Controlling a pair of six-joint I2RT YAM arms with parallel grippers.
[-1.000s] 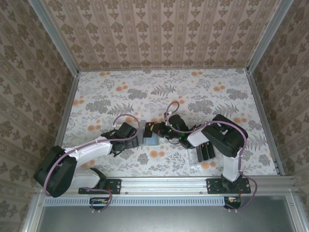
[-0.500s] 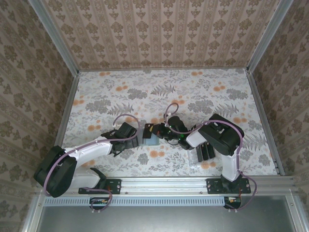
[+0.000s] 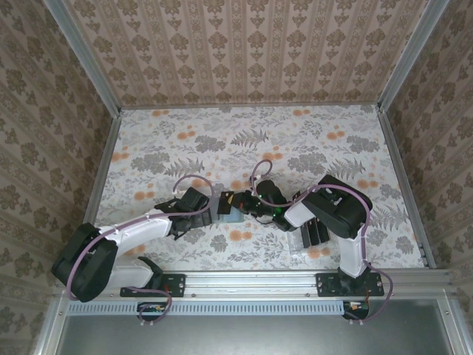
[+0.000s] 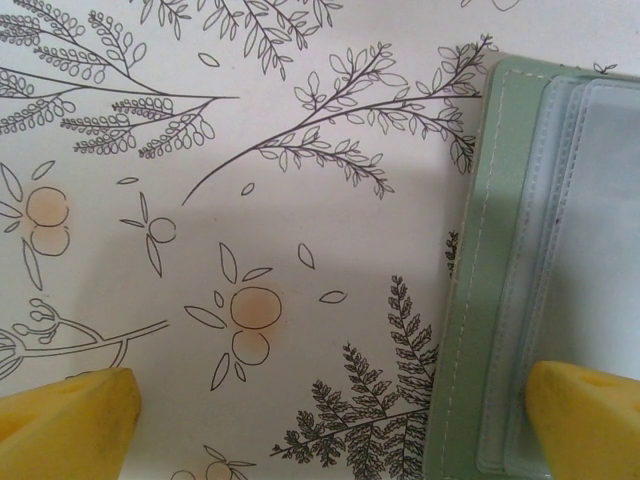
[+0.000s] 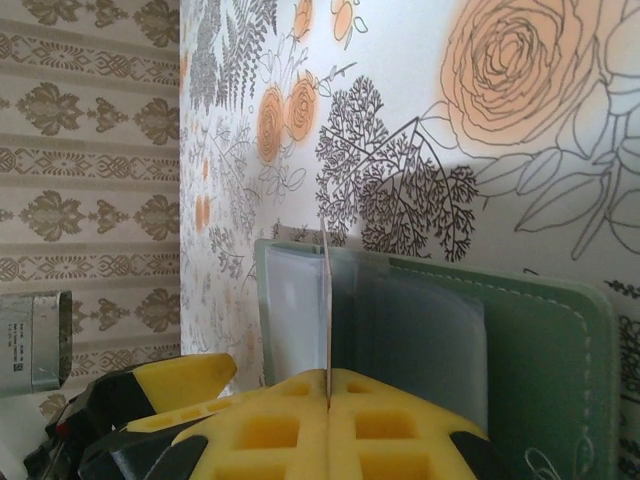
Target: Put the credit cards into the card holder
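One card holder (image 4: 465, 300); one credit card (image 5: 325, 300) edge-on; further black cards (image 3: 313, 234), number unclear, in one clear rack (image 3: 294, 250); two tools: left tool (image 4: 325, 420), right tool (image 5: 327, 385).

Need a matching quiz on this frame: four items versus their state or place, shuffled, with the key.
Things:
1. left gripper
2. right gripper
3. card holder
4. clear rack

States:
A. lies open on the table
B. shut on a credit card held edge-on
C. holds black cards, to the right of both grippers
D. wide open, straddling the card holder's edge

Pairs: 1-D, 2-B, 3-A, 4-C
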